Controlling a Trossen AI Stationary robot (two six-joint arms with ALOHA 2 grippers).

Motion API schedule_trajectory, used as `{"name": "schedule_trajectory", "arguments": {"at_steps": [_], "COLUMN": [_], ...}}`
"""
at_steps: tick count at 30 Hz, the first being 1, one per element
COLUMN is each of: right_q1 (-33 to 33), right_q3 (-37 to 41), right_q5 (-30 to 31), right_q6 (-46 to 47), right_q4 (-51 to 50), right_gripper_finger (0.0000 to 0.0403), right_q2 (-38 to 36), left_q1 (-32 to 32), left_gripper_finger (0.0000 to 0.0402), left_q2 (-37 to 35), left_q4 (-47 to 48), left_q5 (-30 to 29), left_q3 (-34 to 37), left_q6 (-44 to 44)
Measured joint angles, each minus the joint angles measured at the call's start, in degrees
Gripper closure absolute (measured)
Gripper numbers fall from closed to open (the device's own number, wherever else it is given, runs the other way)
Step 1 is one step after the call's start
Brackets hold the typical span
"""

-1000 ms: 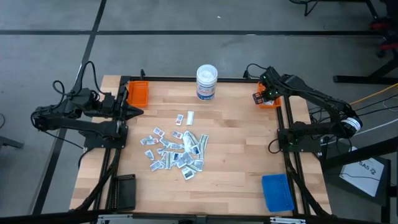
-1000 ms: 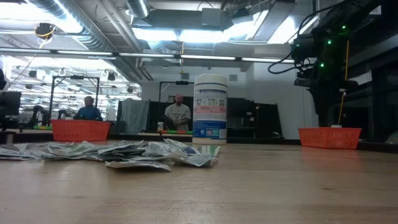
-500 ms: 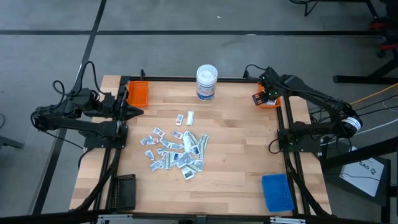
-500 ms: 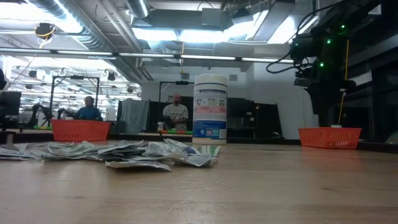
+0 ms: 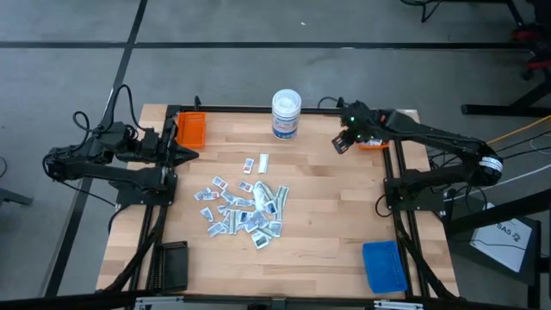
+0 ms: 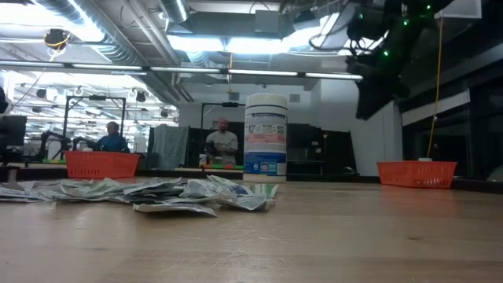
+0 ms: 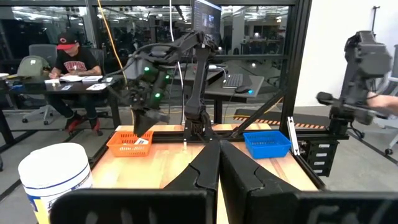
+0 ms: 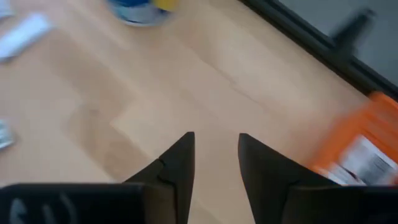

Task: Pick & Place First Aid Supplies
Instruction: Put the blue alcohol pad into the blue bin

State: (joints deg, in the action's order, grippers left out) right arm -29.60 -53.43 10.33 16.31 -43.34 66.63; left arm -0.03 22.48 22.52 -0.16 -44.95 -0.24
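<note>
Packets [image 5: 242,209] lie heaped mid-worktop [image 5: 327,224], more inside the orange tray [image 5: 376,140] at the far right corner. Right end effector [image 5: 342,144] hovers over bare wood just beside that tray, fingers spread, empty. Left end effector [image 5: 191,155] waits at the left edge, fingers pressed together.

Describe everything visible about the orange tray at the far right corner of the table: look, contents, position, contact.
The orange tray is a small, shallow rectangular basket, apparently plastic, with finely slotted or ribbed walls in the low view. It sits flat on the wooden table at the far right corner, against the dark frame. White packets with dark print lie inside it. The right gripper, open and empty, hangs above the table beside the tray, toward the table's middle, not touching it; the arm partly covers it from above.
</note>
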Motion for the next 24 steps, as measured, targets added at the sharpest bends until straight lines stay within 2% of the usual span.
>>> {"name": "schedule_trajectory", "arguments": {"at_steps": [12,24], "right_q1": [21.79,37.52], "right_q3": [-0.02,-0.02], "right_q5": [0.17,0.04], "right_q6": [0.33,-5.7], "right_q4": [16.76,36.64], "right_gripper_finger": [0.0281,0.0281], "right_q2": [1.89,15.74], "left_q1": [0.01,0.02], "left_gripper_finger": [0.0397,0.0398], "left_q2": [0.0,0.0], "left_q4": [0.0,0.0], "left_q5": [0.01,0.0], "left_q3": [0.0,0.0], "left_q6": [-0.01,-0.01]}}
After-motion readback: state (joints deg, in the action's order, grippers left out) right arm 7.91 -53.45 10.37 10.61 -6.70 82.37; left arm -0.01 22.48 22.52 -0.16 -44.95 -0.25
